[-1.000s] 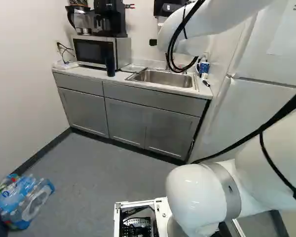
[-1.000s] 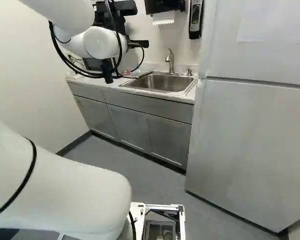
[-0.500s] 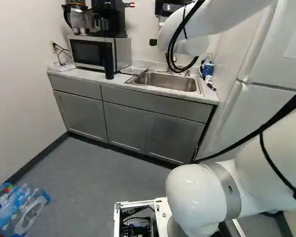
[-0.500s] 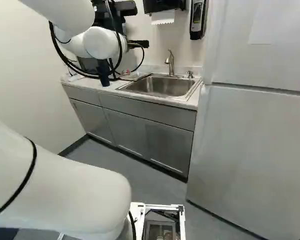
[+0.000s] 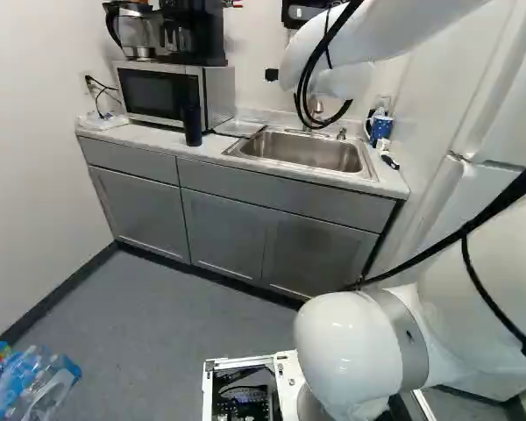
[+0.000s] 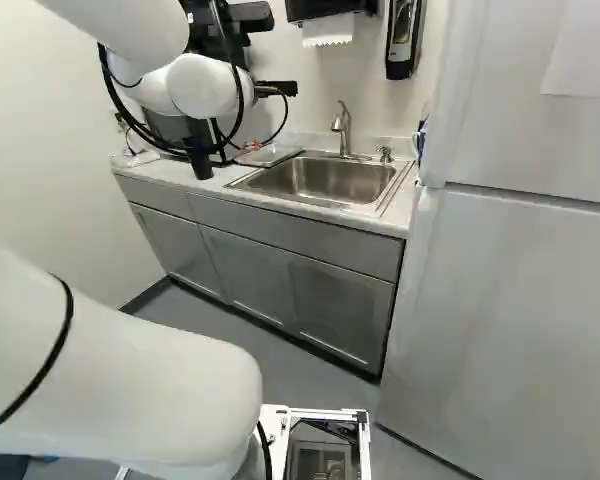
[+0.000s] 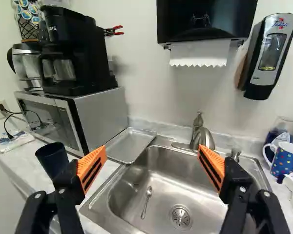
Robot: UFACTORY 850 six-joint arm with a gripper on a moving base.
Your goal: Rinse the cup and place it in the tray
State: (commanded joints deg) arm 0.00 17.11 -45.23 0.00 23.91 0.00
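The gripper (image 6: 278, 88) hangs over the sink side of the counter (image 5: 149, 137). In the wrist view, the gripper (image 7: 152, 155) is released: its two orange-padded fingers stand wide apart, with the stainless steel sink (image 7: 118, 200) showing in the gap.

Taking straight ahead of the gripper as twelve o'clock, the dark blue tumbler (image 7: 52, 160) stands on the counter at ten o'clock, outside the fingers and in front of the microwave (image 7: 101, 117). The shallow metal tray (image 7: 131, 145) lies at eleven o'clock, between the microwave and the sink. A coffee maker (image 7: 73, 48) sits on the microwave. A spoon (image 7: 146, 202) lies in the basin near the drain strainer (image 7: 180, 217). The faucet (image 7: 203, 138) rises behind the basin at one o'clock, and a polka-dot mug (image 7: 285, 158) stands beyond the sink at two o'clock.

Bottled water (image 5: 31, 386) rests on the floor at eight o'clock in the left base view; the refrigerator (image 6: 520, 320) stands at three o'clock in the right base view.
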